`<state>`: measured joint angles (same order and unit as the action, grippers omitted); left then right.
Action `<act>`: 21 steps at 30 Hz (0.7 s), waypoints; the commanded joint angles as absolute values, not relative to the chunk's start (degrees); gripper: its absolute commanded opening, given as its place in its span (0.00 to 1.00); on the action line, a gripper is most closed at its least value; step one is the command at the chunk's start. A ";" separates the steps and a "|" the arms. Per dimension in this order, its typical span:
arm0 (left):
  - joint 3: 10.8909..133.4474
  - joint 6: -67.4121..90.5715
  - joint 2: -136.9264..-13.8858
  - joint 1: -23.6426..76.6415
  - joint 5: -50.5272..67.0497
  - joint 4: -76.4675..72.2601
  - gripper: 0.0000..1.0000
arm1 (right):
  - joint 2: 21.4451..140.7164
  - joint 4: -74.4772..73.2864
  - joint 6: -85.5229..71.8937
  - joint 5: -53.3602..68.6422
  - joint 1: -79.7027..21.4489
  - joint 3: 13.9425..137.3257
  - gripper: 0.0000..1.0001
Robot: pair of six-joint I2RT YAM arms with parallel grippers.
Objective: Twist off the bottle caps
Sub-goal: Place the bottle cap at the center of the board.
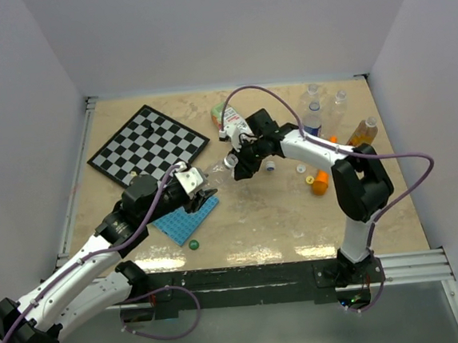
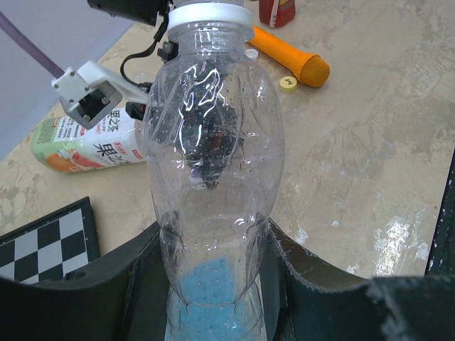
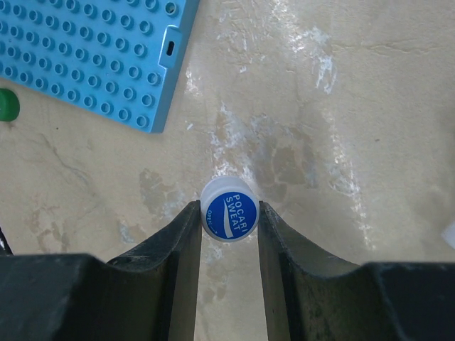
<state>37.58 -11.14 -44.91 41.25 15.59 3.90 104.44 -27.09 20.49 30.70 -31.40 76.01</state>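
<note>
My left gripper (image 1: pixel 205 193) (image 2: pixel 213 249) is shut on the lower body of a clear plastic bottle (image 1: pixel 216 175) (image 2: pixel 213 142), which points at my right gripper. A white ring or cap (image 2: pixel 210 14) sits at the bottle's mouth, cut by the frame's top edge. My right gripper (image 1: pixel 235 164) (image 3: pixel 229 213) is shut on a white bottle cap (image 3: pixel 229 208) with a blue "Pocari Sweat" top. In the right wrist view only bare table shows behind this cap and no bottle. A loose green cap (image 1: pixel 193 244) (image 3: pixel 7 105) lies near the front.
A blue studded plate (image 1: pixel 186 217) (image 3: pixel 92 57) lies under my left gripper. A chessboard (image 1: pixel 148 145) is at the back left. A labelled bottle (image 1: pixel 237 127) (image 2: pixel 85 145) lies on its side. An orange toy microphone (image 1: pixel 320 181) (image 2: pixel 288 57), small caps and several upright bottles (image 1: pixel 313 108) are at the right.
</note>
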 commanded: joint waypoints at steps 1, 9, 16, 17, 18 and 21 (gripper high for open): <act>37.18 -11.60 -43.95 40.96 15.12 0.97 0.01 | 107.04 -28.48 21.09 31.11 -32.61 80.85 0.11; 37.09 -11.60 -44.30 41.04 15.21 0.88 0.02 | 112.93 -29.09 20.83 31.29 -34.71 84.81 0.15; 37.18 -11.60 -44.38 40.96 15.12 0.97 0.02 | 115.75 -28.92 19.69 31.73 -34.89 87.10 0.18; 37.00 -11.69 -44.38 40.87 15.20 0.97 0.02 | 116.19 -28.83 19.60 31.47 -34.81 87.36 0.19; 37.09 -11.69 -44.38 40.87 15.21 0.97 0.02 | 116.63 -28.92 19.43 31.38 -34.98 87.89 0.19; 37.00 -11.60 -44.47 40.78 15.03 0.88 0.01 | 118.38 -29.00 18.81 31.03 -35.16 89.73 0.20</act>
